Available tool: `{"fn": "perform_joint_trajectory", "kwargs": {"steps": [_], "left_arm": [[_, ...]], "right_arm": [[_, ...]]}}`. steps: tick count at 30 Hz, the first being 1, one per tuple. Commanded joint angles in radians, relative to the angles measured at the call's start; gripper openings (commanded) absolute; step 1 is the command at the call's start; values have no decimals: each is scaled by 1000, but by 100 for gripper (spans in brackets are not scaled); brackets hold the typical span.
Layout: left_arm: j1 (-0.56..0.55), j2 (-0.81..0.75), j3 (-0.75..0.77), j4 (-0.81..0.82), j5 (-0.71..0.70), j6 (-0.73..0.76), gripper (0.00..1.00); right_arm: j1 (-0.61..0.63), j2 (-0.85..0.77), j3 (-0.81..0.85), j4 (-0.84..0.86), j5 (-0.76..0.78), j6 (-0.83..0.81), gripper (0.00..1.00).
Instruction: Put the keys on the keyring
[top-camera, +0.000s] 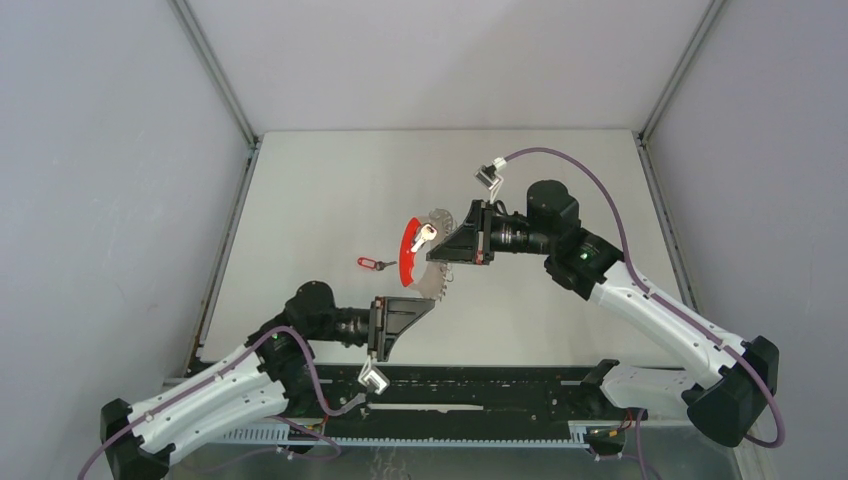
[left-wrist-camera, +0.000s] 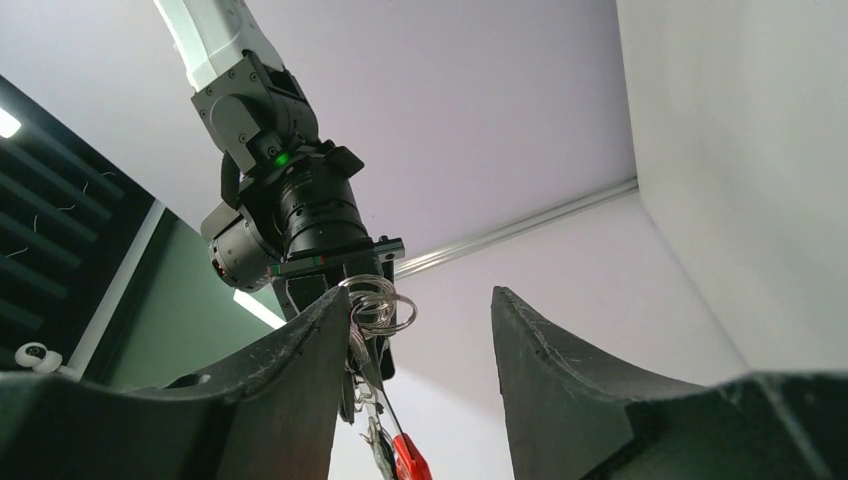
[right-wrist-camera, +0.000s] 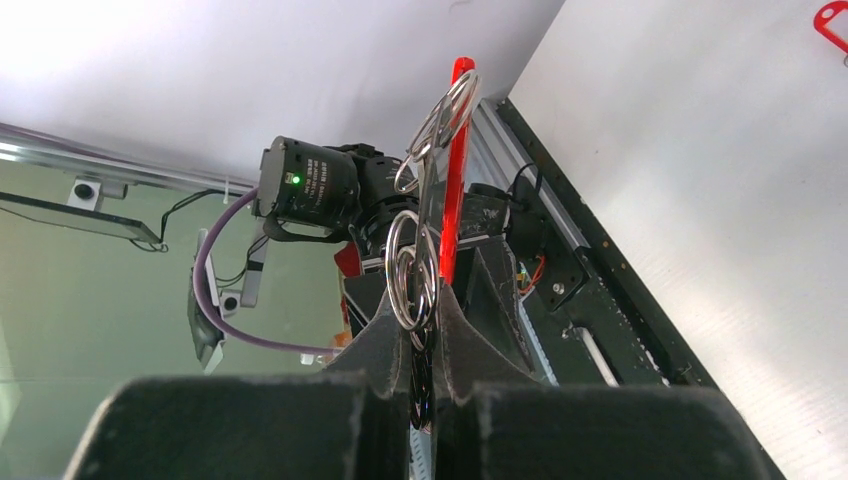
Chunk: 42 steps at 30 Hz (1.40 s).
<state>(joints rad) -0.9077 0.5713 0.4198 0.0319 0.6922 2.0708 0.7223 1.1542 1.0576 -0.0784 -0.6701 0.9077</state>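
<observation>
Task at most half done: the right fingers (right-wrist-camera: 488, 325) clamp the keyring (top-camera: 407, 256) above the worktop (top-camera: 330, 190), a silver key (top-camera: 426, 236) seemingly on it; the red-tagged key (top-camera: 372, 264) lies loose to its left; the left fingers (left-wrist-camera: 300, 385) stand parted and empty on its near side.

keyring (top-camera: 408, 256) blocks centre, open table (top-camera: 330, 180) beyond
</observation>
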Motion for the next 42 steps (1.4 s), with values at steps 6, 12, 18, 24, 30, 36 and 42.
{"fn": "perform_joint_trajectory", "kwargs": {"steps": [6, 12, 18, 24, 30, 36, 42], "left_arm": [[-3, 6, 86, -16, -31, 176, 57], [-4, 0, 101, -15, -37, 181, 49], [-4, -4, 112, -15, -13, 179, 33], [-4, -7, 115, -15, 24, 174, 17], [-5, 9, 116, -10, 35, 176, 7], [-4, 9, 121, 6, 33, 121, 0], [-5, -28, 176, 24, 17, -296, 0]], "right_arm": [[8, -34, 38, 16, 5, -6, 0], [8, -34, 38, 14, 6, -8, 0], [5, -36, 37, 15, 15, -9, 0], [5, -33, 38, 25, 17, -3, 0], [9, -27, 37, 35, 21, 10, 0], [8, -31, 38, 24, 21, -4, 14], [-23, -48, 38, 5, -6, -87, 38]]}}
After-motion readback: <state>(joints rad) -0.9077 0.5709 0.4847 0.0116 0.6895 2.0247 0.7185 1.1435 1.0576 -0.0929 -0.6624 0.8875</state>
